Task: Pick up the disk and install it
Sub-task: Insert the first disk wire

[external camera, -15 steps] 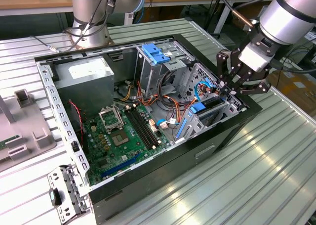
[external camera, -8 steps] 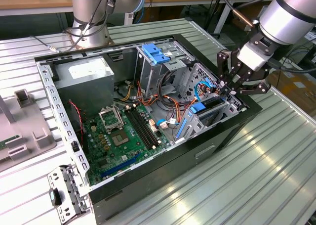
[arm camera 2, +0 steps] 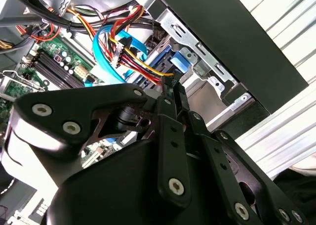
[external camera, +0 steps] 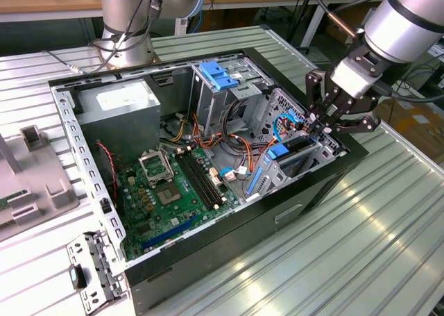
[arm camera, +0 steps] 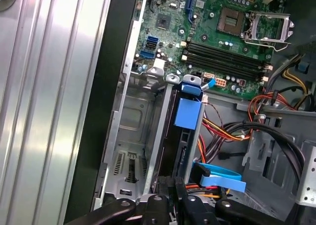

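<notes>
The first wrist view looks straight down past the claw point(arm camera: 174, 188), and its black fingers are drawn close together right over the end of the disk point(arm camera: 185, 131). The disk stands on edge in the metal drive bay point(arm camera: 132, 121), down between the bay's rails, its blue plastic tab point(arm camera: 189, 113) facing up. Whether the fingers actually pinch the disk's edge or only rest against it, I cannot tell. Just beside the fingers a light-blue flat cable point(arm camera: 219, 177) curls over a bundle of red, yellow and orange wires. Further off lies the green motherboard point(arm camera: 222, 22) with its bare processor socket point(arm camera: 264, 23) and black memory slots.

In the second wrist view the claw point(arm camera 2: 170, 84) tapers to a narrow point, its fingertips nearly meeting, aimed at the blue tab point(arm camera 2: 181, 63) inside the bay, with the light-blue flat cable point(arm camera 2: 103, 52) looping close by.

In the exterior view the claw point(external camera: 320, 130) hangs at the case's edge on the exterior view's right, tips down into the bay where the blue tab point(external camera: 277, 151) shows. The open computer case point(external camera: 326, 184) lies on its side on the ribbed metal bench point(external camera: 361, 246). Beyond sit the grey power supply point(external camera: 118, 107) and a blue latch point(external camera: 218, 75) atop the upper cage.
</notes>
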You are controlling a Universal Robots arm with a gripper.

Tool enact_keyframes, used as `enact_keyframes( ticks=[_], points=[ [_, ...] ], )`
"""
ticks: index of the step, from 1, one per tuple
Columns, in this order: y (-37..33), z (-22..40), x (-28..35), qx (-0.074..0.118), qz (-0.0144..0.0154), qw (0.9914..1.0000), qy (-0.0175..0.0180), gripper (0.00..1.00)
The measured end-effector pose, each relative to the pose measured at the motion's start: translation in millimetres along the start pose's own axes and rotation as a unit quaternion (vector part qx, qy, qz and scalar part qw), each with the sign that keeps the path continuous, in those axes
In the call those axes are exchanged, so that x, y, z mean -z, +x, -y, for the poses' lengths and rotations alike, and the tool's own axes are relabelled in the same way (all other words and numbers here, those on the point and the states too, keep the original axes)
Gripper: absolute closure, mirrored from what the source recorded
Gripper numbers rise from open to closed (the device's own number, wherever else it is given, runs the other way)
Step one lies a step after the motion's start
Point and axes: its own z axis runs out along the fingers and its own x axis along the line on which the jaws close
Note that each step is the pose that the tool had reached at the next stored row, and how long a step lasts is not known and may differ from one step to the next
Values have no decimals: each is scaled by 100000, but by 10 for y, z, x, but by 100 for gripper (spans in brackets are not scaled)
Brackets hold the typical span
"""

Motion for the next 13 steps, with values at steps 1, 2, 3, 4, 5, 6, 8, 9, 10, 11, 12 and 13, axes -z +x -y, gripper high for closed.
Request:
enact_keyframes(
  ticks=[1,2,3,4,5,6,8,9,10,11,12,13],
  points=[
    [0,-1,0,-349,-13,99999,37,83],
    [-1,-2,0,-601,-18,99998,63,83],
    [-1,-3,0,-897,-29,99996,95,83],
    [-1,-5,-1,-1165,-38,99993,125,83],
    [-1,-6,0,-1392,-47,99990,150,83],
    [-2,-10,0,-1631,-58,99987,174,83],
    [-6,-25,0,-1952,-66,99981,209,83],
    [-11,-38,1,-2066,-84,99978,219,83],
    [-16,-48,-1,-2194,-80,99976,235,83],
    [-20,-54,-2,-2383,-82,99971,257,83],
    [-23,-60,-5,-2713,-93,99963,292,83],
    [-23,-64,-7,-3128,-99,99950,338,83]
  ],
)
